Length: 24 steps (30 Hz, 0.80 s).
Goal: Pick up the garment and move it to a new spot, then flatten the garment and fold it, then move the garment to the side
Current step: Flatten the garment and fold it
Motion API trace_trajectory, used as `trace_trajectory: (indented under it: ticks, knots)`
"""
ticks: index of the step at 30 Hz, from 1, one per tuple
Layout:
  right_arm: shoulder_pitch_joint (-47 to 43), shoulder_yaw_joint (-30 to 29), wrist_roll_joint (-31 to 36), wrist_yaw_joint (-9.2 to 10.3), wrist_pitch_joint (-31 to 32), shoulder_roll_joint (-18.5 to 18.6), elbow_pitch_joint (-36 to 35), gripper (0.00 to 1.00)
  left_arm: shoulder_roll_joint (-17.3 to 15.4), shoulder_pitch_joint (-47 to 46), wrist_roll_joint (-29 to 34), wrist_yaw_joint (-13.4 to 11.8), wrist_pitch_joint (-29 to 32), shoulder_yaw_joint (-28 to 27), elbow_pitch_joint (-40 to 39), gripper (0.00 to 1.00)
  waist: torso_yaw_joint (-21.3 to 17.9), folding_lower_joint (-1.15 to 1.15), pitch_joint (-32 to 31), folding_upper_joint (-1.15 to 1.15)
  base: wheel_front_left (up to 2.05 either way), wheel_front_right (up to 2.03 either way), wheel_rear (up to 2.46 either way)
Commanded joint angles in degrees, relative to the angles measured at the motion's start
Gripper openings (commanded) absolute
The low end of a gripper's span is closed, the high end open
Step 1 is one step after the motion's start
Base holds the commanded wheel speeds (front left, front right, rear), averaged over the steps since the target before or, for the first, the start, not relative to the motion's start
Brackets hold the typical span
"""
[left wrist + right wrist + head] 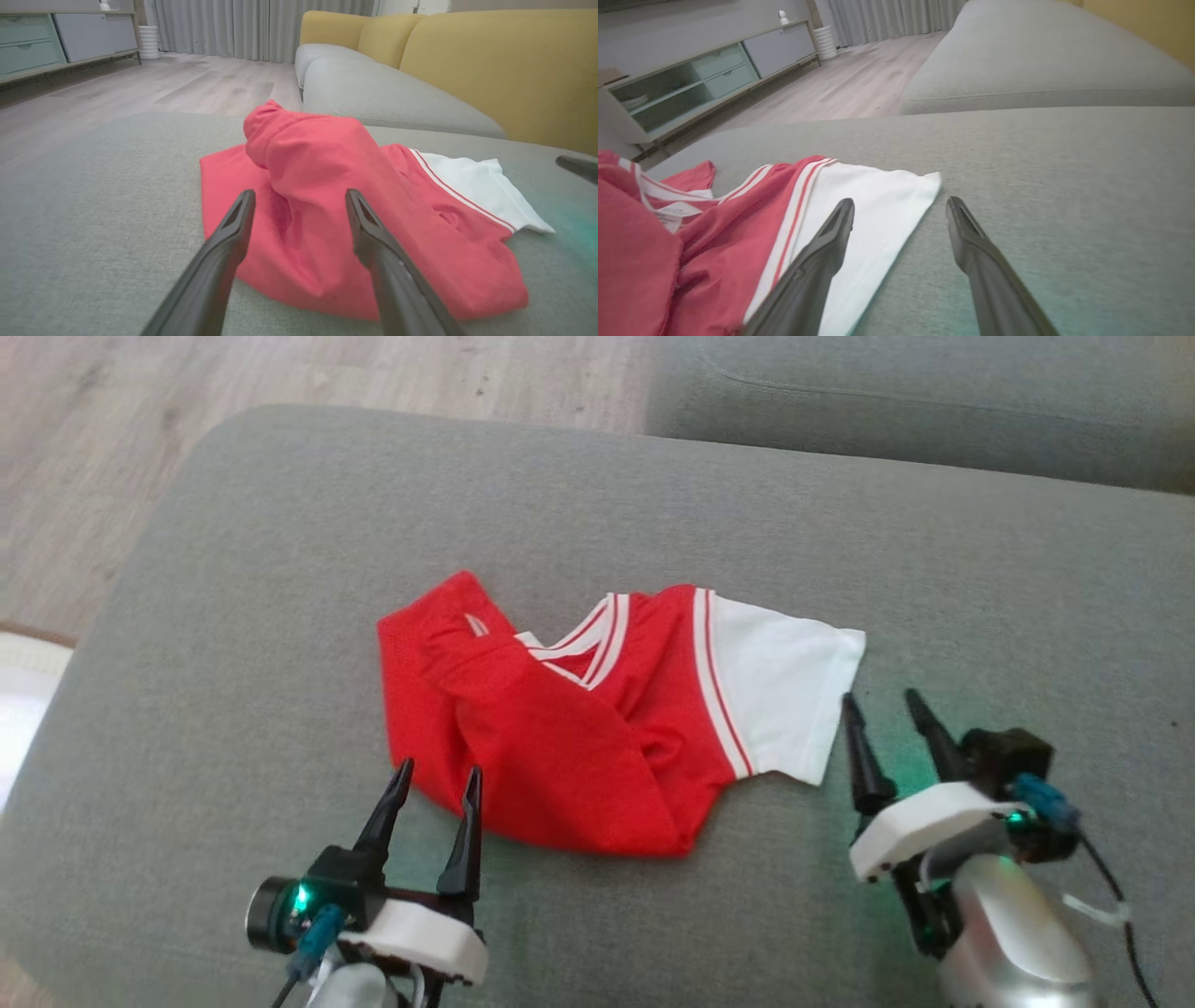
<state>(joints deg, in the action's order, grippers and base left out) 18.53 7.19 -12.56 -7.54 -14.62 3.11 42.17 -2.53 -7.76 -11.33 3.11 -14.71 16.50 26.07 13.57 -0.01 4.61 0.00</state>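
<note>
So the garment [579, 728] is a red jersey with one white sleeve [784, 691] and red-and-white striped trim. It's lying crumpled on the grey sofa cushion [280, 569], with the red part bunched over itself in a lump.

The left end effector [441, 767] is spread wide with nothing between its fingers [233, 228]. Its tips are right at the near red edge of the garment, but I can't tell if they actually touch it. In its wrist view the red heap sits straight ahead of it, with the sleeve off to its right.

The right end effector [880, 696] is spread wide too and holds nothing. It's just beside the sleeve's outer hem. In its own wrist view, the finger on the left is over the white fabric and the other is over bare cushion. The neck opening, with a label [675, 212] showing, is further to its left.

Beyond both there's a second grey cushion [934, 401], a yellow backrest [504, 70], wood floor [93, 448] and a low cabinet [714, 70].
</note>
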Motion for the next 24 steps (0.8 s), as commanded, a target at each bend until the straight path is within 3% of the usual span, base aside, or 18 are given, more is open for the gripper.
trace_trajectory:
  ticks: [1, 6, 15, 24]
  knots:
    - [3.34, 2.34, 0.17, 0.05, -0.38, -0.24, -0.65, 1.0, -0.37, -1.8, -0.4, -0.43, -0.29, -1.64, -2.25, 1.0, 1.1, 0.01, 0.21, 0.0, 0.0, 0.0, 0.0]
    - [11.83, 7.73, 2.22, 0.05, 1.74, -0.24, 5.46, 1.0, -0.36, -3.13, -1.86, -0.97, -0.29, 0.75, -4.02, 1.0, 4.68, 0.01, 1.68, 0.0, 0.0, 0.0, 0.0]
    - [27.29, 14.13, 7.94, 0.05, 12.62, 2.12, 17.82, 1.0, -0.35, -6.31, -5.68, -2.15, -0.29, 6.31, -6.78, 1.0, 12.29, 0.01, 6.17, 0.0, 0.0, 0.0, 0.0]
    - [32.93, 22.99, 4.08, 0.05, 19.19, 3.51, 25.08, 1.0, -0.35, -7.5, -8.49, -3.26, -0.29, 10.2, -7.78, 1.0, 16.28, 0.01, 8.81, 0.0, 0.0, 0.0, 0.0]
